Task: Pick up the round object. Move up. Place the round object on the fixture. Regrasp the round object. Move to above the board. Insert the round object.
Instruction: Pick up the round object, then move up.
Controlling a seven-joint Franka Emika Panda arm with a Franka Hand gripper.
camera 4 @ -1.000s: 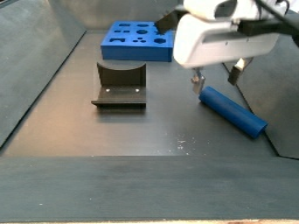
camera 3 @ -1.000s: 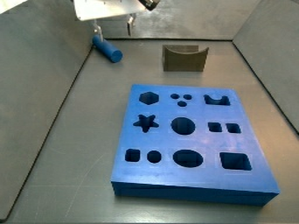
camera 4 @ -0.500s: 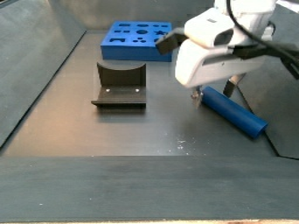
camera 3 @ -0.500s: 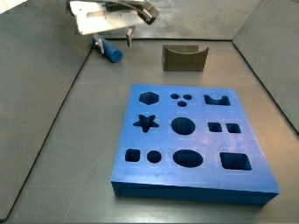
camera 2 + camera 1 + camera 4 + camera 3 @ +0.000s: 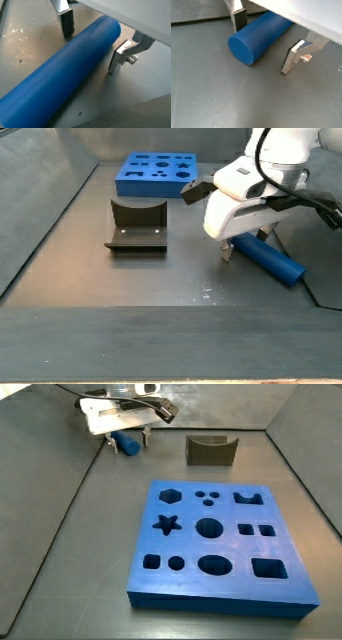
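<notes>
Wrist views put the end effector low over the bench, its two silver fingers spread wide with one on each side of the blue peg. A visible gap remains on both sides; neither pad touches, so nothing is held. The peg lies flat on its side on the grey bench, its round end face showing in a wrist view.

Handling assessment: the peg appears rigid and smooth with a plain matt surface, probably moulded or printed plastic, so likely light and not fragile. Being round and resting on its side, it will tend to roll if one pad meets it before the other. The smooth curve offers the flat pads only a line of contact, so some slip or swivel in the grip is a risk. Recommended hold is across the diameter, pads square to the long axis, as presently straddled near one end.

Farther off, in a side view, the olive notched block stands well apart from the peg, unoccupied. The blue board with its cut-outs lies beyond reach of the present step, holes all empty.
</notes>
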